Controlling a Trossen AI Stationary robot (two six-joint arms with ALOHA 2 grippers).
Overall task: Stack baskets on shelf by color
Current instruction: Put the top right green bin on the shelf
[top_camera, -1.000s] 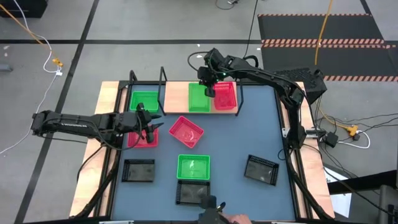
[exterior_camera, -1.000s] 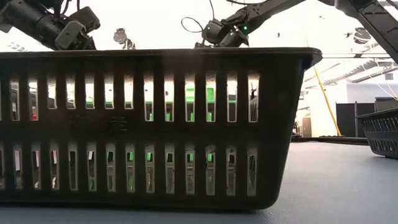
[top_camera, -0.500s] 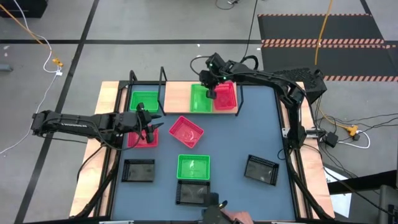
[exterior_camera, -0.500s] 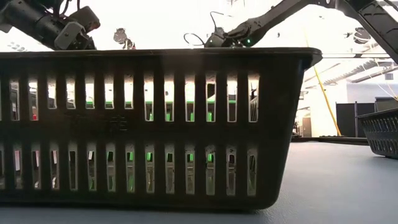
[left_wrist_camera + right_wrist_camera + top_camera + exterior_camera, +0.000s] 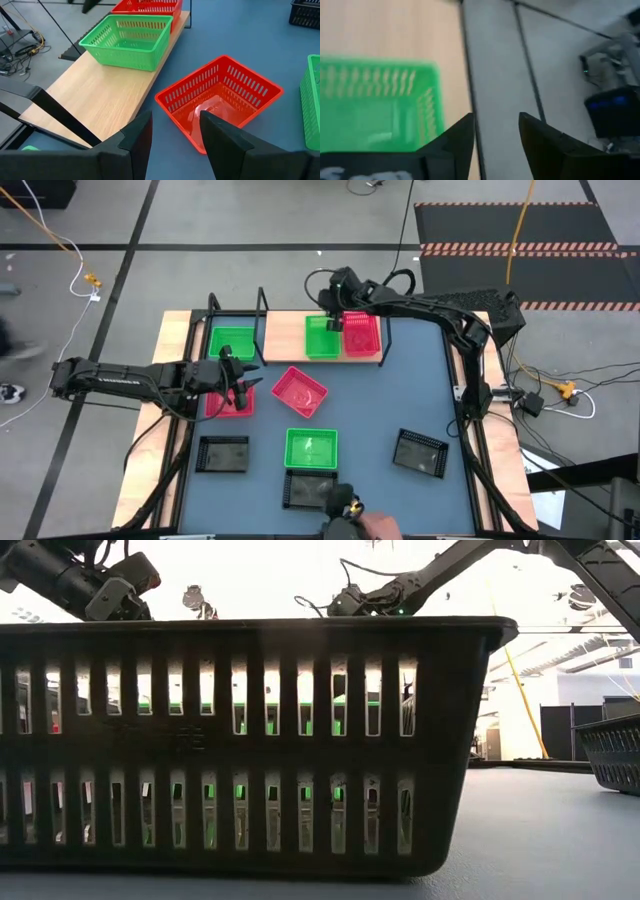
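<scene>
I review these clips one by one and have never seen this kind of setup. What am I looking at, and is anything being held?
Two dark robot arms work at a blue-grey table. One picture looks straight down, one sits at table height behind a black basket, two ride on the wrists. The wooden shelf carries one green basket and a pink-red one. Other baskets lie loose, such as a tilted pink-red basket. The right gripper hangs open over the shelf; the left gripper waits open. Neither holds anything.
</scene>
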